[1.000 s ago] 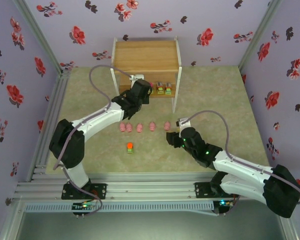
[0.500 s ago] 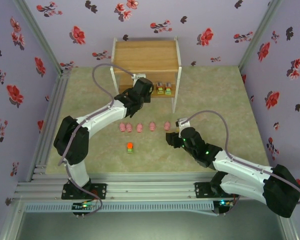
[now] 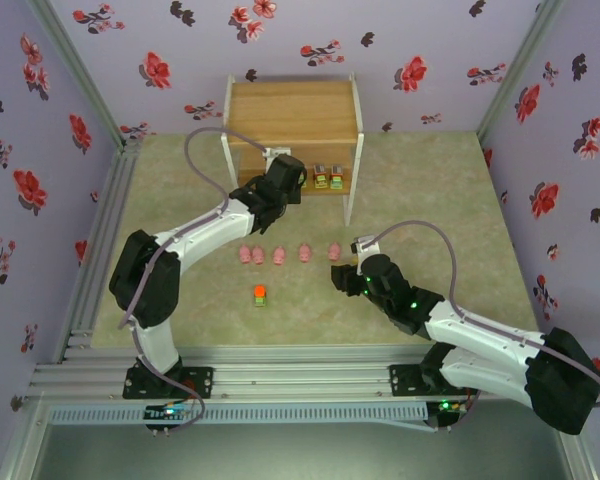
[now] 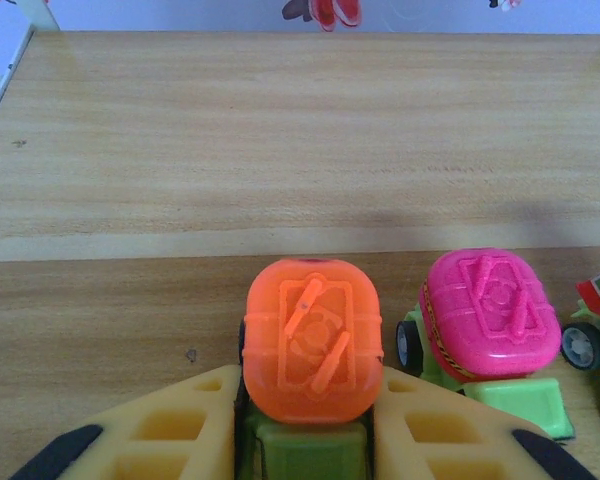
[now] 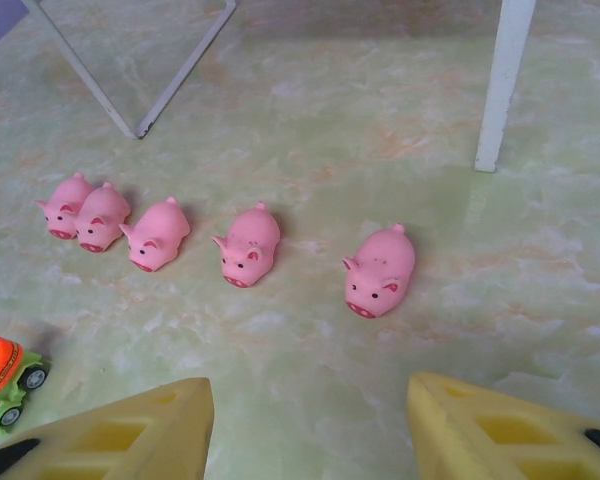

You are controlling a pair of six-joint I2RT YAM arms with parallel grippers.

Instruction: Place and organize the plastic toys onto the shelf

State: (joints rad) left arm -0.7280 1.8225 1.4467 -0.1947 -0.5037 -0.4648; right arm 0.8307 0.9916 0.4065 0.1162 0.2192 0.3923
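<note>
- Orange-topped toy (image 4: 312,340) is pinched at its green base by my left gripper (image 4: 305,445). The yellow fingers (image 4: 170,440) are closed hard on both sides, low centre of the left wrist view.
- I see it over the lower board of the shelf (image 4: 280,130). I cannot tell whether its wheels touch the wood.
- Just right of it stands a magenta-topped toy (image 4: 488,315), close but apart. Another toy is cut off by the frame's right edge.
- Bare board runs up to the back edge and out to the left.
- My right gripper (image 5: 310,430) stands partly open and holds nothing, at the bottom of the right wrist view.
- Beyond it five pink pigs (image 5: 250,244) line up across mid-frame, with bare table (image 5: 380,130) above them.
- At the upper right is a white shelf leg (image 5: 507,80), well apart from the pigs. A loose orange truck (image 5: 5,378) sits at the lower left edge.
</note>
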